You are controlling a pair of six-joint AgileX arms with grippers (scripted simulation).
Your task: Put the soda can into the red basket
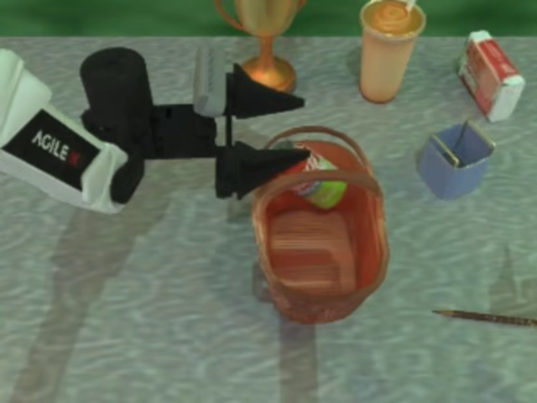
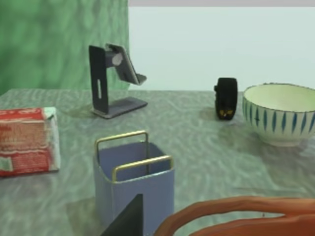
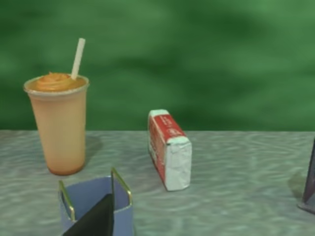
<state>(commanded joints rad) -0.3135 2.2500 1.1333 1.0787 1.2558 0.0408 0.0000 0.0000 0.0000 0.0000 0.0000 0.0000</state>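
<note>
The soda can [image 1: 325, 188], red on top and lime-green below, lies tilted inside the red basket [image 1: 262, 228] at its far end, under the arched handle [image 1: 357, 175]. My left gripper [image 1: 304, 129] hovers open at the basket's far left rim. One black finger [image 1: 267, 164] points at the can's red end and the other finger [image 1: 264, 99] is well apart from it. In the left wrist view, the basket handle [image 2: 236, 209] and one finger [image 2: 129, 221] show. My right arm is out of the top view; one finger [image 3: 97, 220] shows far to one side, holding nothing.
Along the back stand a gold trophy [image 1: 267, 46], a tall orange cup [image 1: 390, 52] and a red-and-white carton [image 1: 492, 75]. A small blue bucket [image 1: 456, 156] is right of the basket, a pencil [image 1: 487, 317] at the front right. Farther off are a phone stand [image 2: 113, 81] and a bowl [image 2: 280, 114].
</note>
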